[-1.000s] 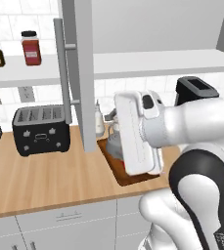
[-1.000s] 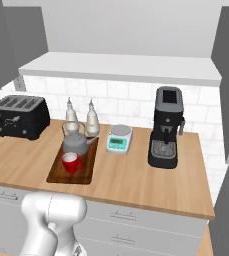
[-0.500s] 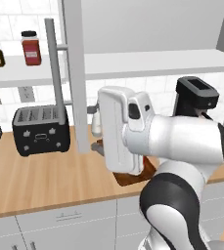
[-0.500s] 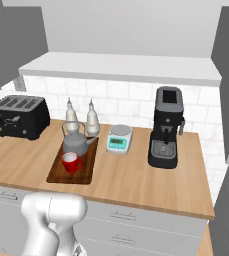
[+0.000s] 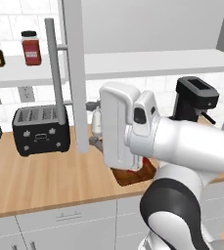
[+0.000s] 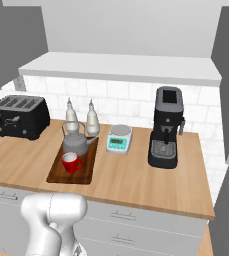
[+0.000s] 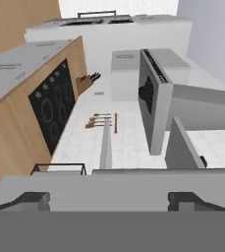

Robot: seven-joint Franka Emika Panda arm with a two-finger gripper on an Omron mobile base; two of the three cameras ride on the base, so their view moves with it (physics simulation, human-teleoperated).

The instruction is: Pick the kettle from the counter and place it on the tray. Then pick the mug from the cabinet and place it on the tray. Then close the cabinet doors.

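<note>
On the counter [image 6: 136,180], the tray [image 6: 56,175] already carried both the kettle [image 6: 76,143] and the mug [image 6: 71,162], the mug sitting just in front of the kettle, so by my reading only the cabinet doors were left to close. One door [image 5: 76,73] stood open edge-on in the left base view, its long silver handle [image 5: 55,78] beside it, and the arm's hand was raised next to that door. In the hand view the gripper [image 7: 106,199] was spread wide with nothing between its fingertips [image 7: 30,199], looking along a pale vertical bar that may be the handle, though I could not be sure.

The main risk looked to be the swing of the door and arm over the loaded tray: a low elbow could knock the kettle or tip the mug, since the arm's bulk hung right above them in the left base view. A push landing off the panel or glancing off the handle could also leave the door ajar.

Nearby stood a black toaster [image 5: 40,129], two white bottles [image 6: 81,117] just behind the kettle, a kitchen scale [image 6: 119,138] and a coffee machine [image 6: 166,127]. Two jars [image 5: 31,47] sat on an open shelf left of the door.
</note>
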